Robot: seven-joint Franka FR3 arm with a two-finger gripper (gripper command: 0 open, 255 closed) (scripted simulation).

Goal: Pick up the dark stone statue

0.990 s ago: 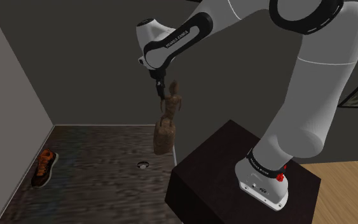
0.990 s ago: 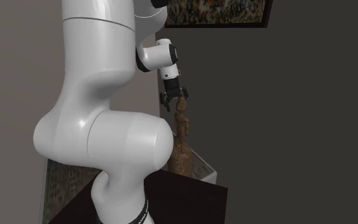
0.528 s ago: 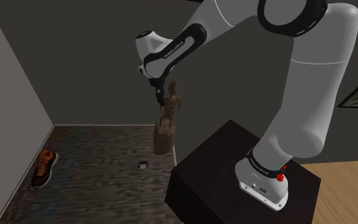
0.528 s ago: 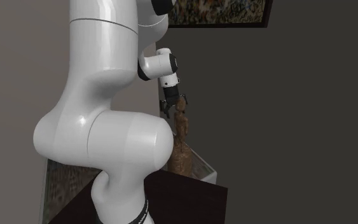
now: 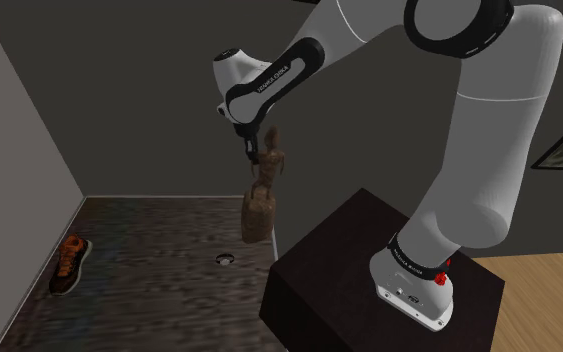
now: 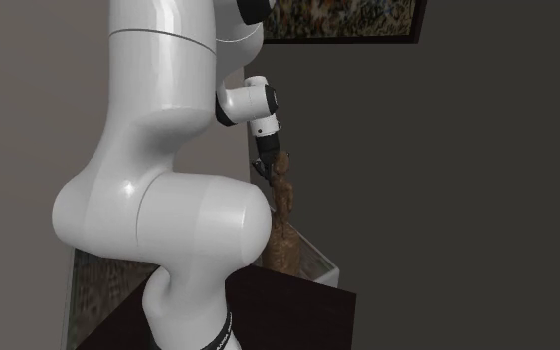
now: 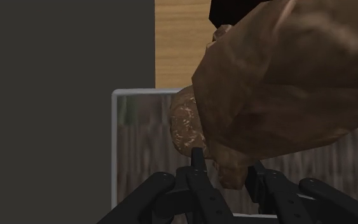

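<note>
Fig. legend, colours only. Statue [image 5: 260, 190]: mid-brown, mottled; pale speckles on one rounded part [image 7: 187, 124]. Gripper [image 5: 252, 150]: all black. Arm [image 5: 489, 150]: white w/ dark joints, red marks at base. Stand [image 5: 319, 275]: v. dark brown, almost black. Floor panel [image 5: 149, 260]: grey-brown, streaked. Shoe [image 5: 69, 262]: orange-brown, dark sole. Walls [image 5: 139, 90]: dark grey. Plank floor [image 5: 554, 310]: light tan. Painting [image 6: 337, 18]: brown-green, mottled.
</note>
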